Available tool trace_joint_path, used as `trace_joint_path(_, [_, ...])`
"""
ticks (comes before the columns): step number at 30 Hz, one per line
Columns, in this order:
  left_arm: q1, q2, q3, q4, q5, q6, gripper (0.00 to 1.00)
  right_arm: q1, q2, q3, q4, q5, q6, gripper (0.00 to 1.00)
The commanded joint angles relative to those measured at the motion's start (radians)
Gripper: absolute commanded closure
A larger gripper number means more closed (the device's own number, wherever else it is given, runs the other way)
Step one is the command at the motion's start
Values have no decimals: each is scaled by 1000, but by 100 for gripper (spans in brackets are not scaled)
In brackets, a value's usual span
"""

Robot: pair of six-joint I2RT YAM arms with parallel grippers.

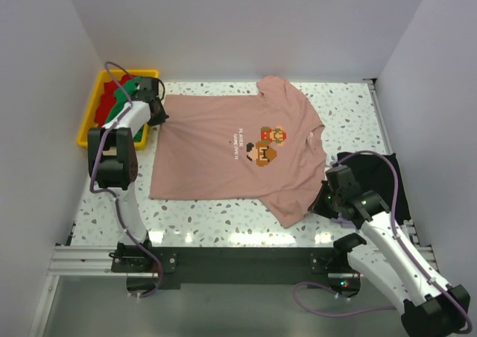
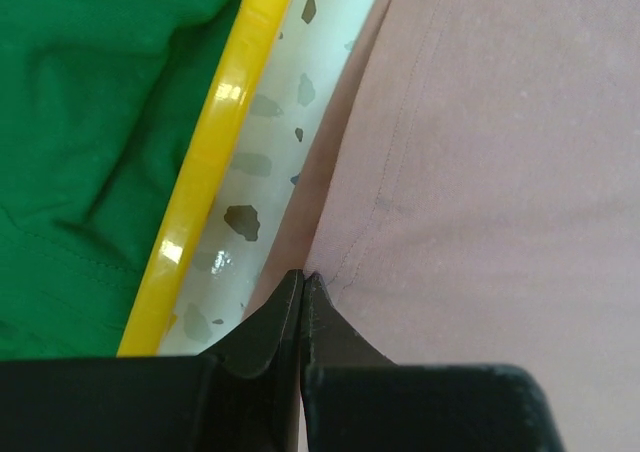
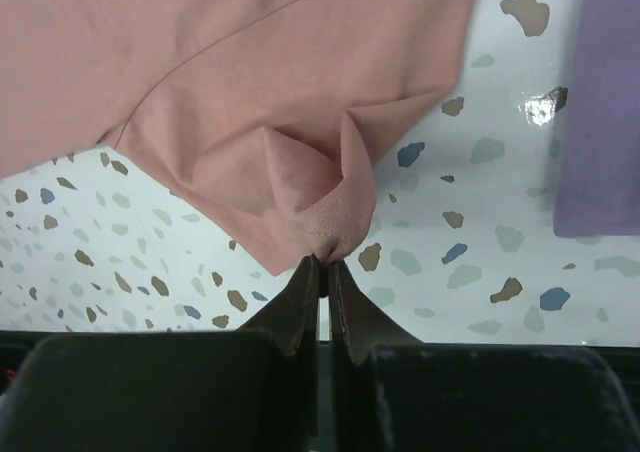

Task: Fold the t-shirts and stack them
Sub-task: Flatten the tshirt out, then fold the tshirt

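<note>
Speckled table [image 1: 223,218] carries the dusty-pink t-shirt [image 1: 216,150] spread flat at centre. At ten o'clock the left gripper [image 1: 158,115] pinches its hem corner, and at four o'clock the right gripper [image 1: 322,200] clamps the bunched sleeve. This looks like light, limp cloth, so corner holds should suit it.

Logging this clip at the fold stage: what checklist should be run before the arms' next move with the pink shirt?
1. Hem corner of pink t-shirt pinched by left end effector: ok.
2. Sleeve pinched by right end effector: ok.
3. Shirt body spread flat, print up: ok.
4. Rim of yellow bin apart from left end effector: ok.
5. Pinched sleeve apart from lavender t-shirt: ok.
6. Both cloth layers caught at each pinch: cannot tell.
</note>
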Motion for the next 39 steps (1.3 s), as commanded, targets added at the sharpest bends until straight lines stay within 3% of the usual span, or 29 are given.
trace_joint_path(1, [31, 14, 61, -9, -50, -11, 100, 1, -42, -2, -72, 21, 15, 100])
trace_joint_path(5, [32, 28, 82, -23, -46, -7, 100, 1, -54, 7, -91, 7, 22, 100])
trace_joint_path(9, [31, -11, 79, -27, -30, -11, 70, 1, -50, 22, -95, -5, 15, 100])
trace_joint_path(10, [28, -26, 70, -29, -25, -16, 58, 1, -45, 25, -92, -5, 12, 100])
trace_joint_path(13, [23, -153, -5, -38, -23, -50, 48, 1, -24, 36, -77, -30, 0, 100])
trace_joint_path(18, [23, -348, -218, -81, -108, -160, 44, 1, 1, 38, -37, -62, -26, 100])
trace_joint_path(25, [23, -711, -649, -138, -158, -375, 48, 1, 49, 35, 18, -105, -67, 100])
trace_joint_path(31, [28, -880, -838, -234, -171, -499, 51, 1, 79, 25, 63, -128, -78, 100])
trace_joint_path(39, [26, -925, -941, -196, -109, -556, 50, -1, 101, 30, 80, -131, -90, 100])
